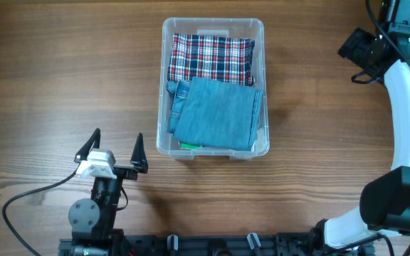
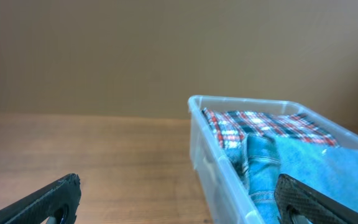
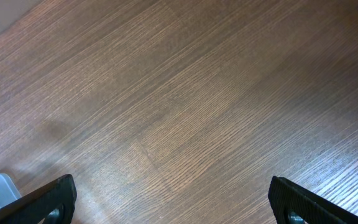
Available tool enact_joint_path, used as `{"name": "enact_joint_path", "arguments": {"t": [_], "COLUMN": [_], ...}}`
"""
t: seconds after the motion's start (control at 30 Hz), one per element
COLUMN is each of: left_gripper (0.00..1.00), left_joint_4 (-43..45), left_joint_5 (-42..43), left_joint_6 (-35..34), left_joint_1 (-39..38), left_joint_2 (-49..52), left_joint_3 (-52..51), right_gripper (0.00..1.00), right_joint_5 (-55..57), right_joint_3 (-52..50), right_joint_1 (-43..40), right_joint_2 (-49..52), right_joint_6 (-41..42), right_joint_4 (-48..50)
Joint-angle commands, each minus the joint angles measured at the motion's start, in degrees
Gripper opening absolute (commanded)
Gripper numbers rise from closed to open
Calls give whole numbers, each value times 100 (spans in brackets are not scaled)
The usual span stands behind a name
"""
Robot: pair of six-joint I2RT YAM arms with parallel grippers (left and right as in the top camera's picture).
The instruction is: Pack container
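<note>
**Table** (image 1: 48, 71): brown wood grain, carrying all the items below.

**Container** (image 1: 212, 22): clear plastic bin with a rounded rim. It stands upright at about the middle of the table, a little toward the far edge, long side running near to far. It is apart from both grippers. One pale corner of it shows at the lower left of the right wrist view.

**Plaid cloth** (image 1: 211, 58): folded, red, white and dark blue check. It lies in the far half of the container.

**Denim piece** (image 1: 218, 112): folded, light blue. It lies in the near half of the container and overlaps the near edge of the plaid cloth.

**Green item** (image 1: 188, 146): only a sliver shows under the denim at the container's near wall, too little to identify.

**Left gripper** (image 1: 118, 133): near the table's near edge, left of the container. Jaws wide apart, holding nothing.

**Right gripper** (image 3: 171, 183): over bare wood toward the far right corner. Jaws wide apart, holding nothing.
</note>
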Motion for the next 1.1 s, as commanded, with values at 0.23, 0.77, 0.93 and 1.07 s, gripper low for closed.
{"name": "enact_joint_path", "arguments": {"t": [0.23,0.77,0.93,1.07], "left_gripper": [100,100,100,100], "left_joint_4": [-588,-125,7,-109], "left_joint_5": [-286,-254,-254,-254], "left_joint_6": [131,127,127,127], "left_joint_1": [398,376,376,376], "left_joint_2": [-63,-63,-63,-63], "left_joint_3": [-17,-15,-15,-15], "right_gripper": [100,100,100,100], "right_joint_5": [101,101,101,101], "right_joint_3": [-11,-11,-11,-11], "right_joint_1": [-9,-9,-9,-9], "right_joint_2": [57,55,57,57], "right_joint_6": [72,74,74,72], "right_joint_4": [17,17,17,17]}}
